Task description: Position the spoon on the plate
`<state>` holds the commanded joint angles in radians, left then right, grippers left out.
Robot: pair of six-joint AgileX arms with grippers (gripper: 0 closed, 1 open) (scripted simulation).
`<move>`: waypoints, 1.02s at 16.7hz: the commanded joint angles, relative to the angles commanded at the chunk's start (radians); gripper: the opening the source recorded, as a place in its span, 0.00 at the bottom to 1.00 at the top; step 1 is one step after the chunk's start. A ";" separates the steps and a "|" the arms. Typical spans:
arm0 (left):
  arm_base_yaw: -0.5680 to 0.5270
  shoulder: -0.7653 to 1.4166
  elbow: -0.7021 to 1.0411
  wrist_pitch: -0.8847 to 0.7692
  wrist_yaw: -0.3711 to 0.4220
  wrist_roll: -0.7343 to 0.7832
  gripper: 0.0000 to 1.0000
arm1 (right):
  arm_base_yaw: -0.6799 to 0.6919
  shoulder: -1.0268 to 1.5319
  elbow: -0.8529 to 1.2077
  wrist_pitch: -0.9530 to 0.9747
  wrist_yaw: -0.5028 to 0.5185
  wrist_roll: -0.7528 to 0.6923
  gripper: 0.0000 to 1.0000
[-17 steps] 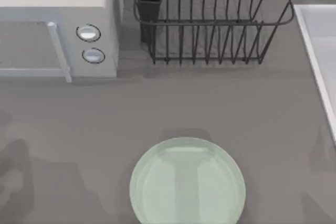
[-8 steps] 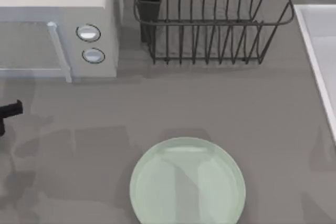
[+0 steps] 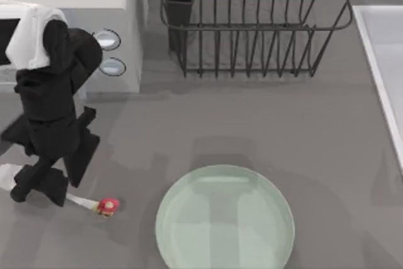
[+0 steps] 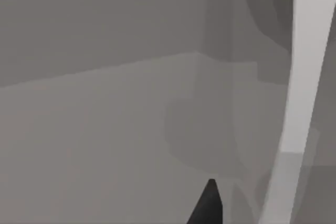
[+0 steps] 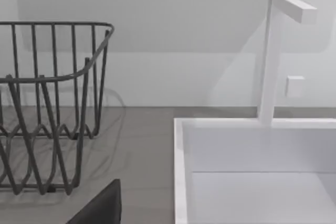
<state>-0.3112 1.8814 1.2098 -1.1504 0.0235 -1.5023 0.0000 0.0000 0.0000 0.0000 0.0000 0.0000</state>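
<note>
The spoon (image 3: 94,204) is held up over the grey table (image 3: 252,124) at the left, its red-pink ornament end pointing toward the plate (image 3: 225,218), which sits apart from it at the near edge. The left gripper (image 3: 47,184) holds the spoon's handle, hiding most of it. Open table lies between ornament and plate rim. Behind stand a microwave (image 3: 119,23) and dish rack (image 3: 252,23). The right wrist view adds a sink (image 5: 252,171) and faucet (image 5: 273,56).
</note>
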 joint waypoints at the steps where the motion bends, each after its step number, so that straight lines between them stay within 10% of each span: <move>1: -0.057 0.016 0.019 -0.003 0.007 -0.134 0.00 | 0.000 0.000 0.000 0.000 0.000 0.000 1.00; 9: -0.481 0.092 0.193 0.026 0.001 -0.859 0.00 | 0.000 0.000 0.000 0.000 0.000 0.000 1.00; 17: -0.634 0.100 0.282 0.048 -0.033 -1.000 0.00 | 0.000 0.000 0.000 0.000 0.000 0.000 1.00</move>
<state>-0.9451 1.9810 1.4921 -1.1028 -0.0090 -2.5024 0.0000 0.0000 0.0000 0.0000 0.0000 0.0000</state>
